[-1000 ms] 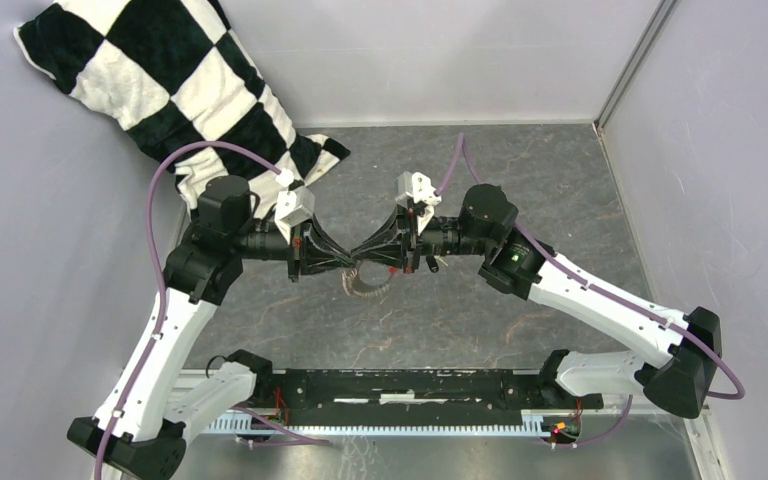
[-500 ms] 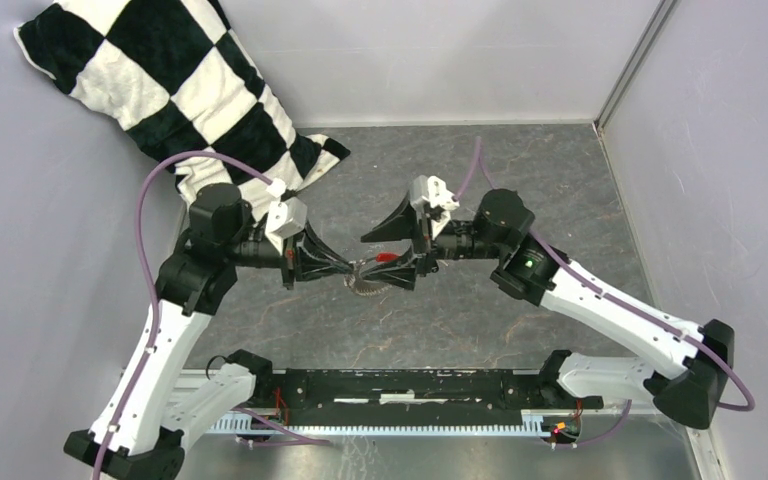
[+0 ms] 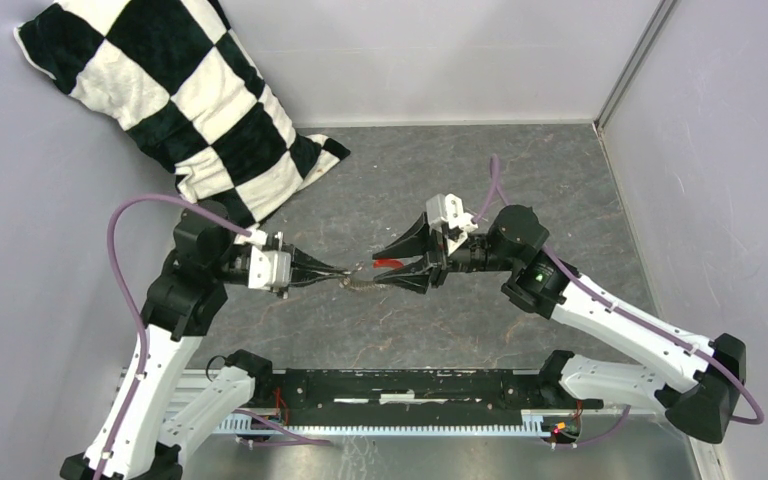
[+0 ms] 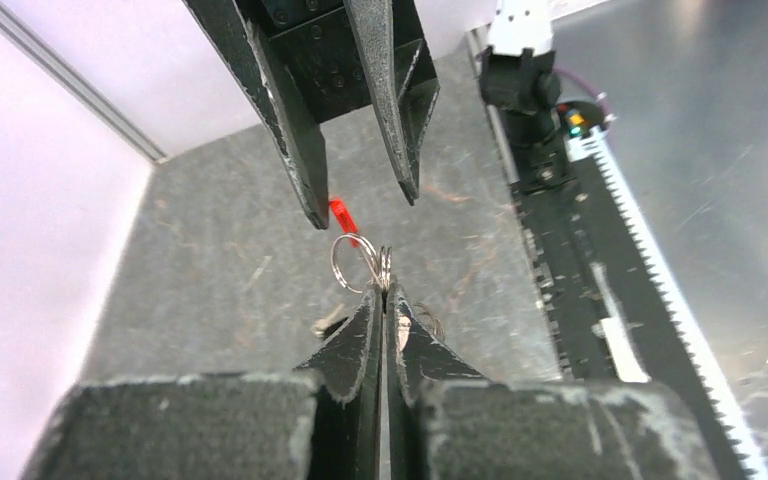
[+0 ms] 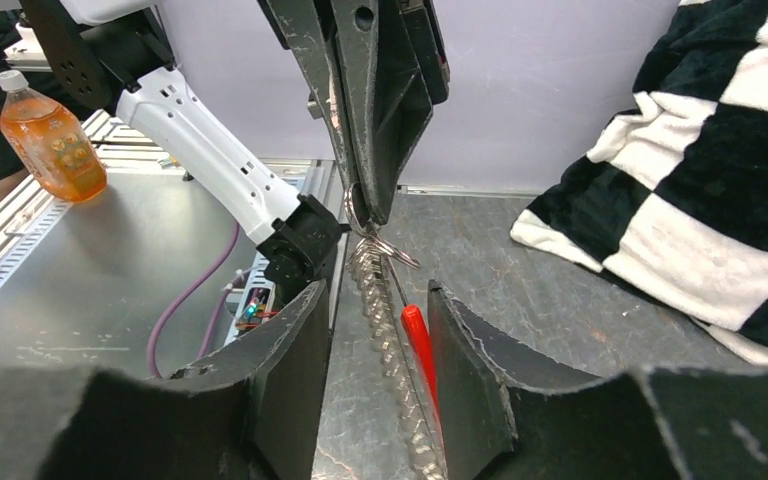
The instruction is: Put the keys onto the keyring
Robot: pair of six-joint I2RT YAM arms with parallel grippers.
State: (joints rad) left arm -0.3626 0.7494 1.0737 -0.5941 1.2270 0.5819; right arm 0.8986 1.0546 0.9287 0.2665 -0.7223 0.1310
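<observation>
Silvery keyring [image 4: 353,262] is pinched at its rim by the left jaws, which are closed tight on it, and it is held above the grey worktop [image 3: 520,180]. Its string of small silvery pieces [image 5: 380,300] is seen hanging below. The right jaws are parted to a middling gap, with the red tag [image 5: 417,345] between them; contact cannot be told.

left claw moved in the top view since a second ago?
Yes. The left claw has pulled back from the checkered cushion toward the near rail, tips almost in place, staying shut on the keyring.
</observation>
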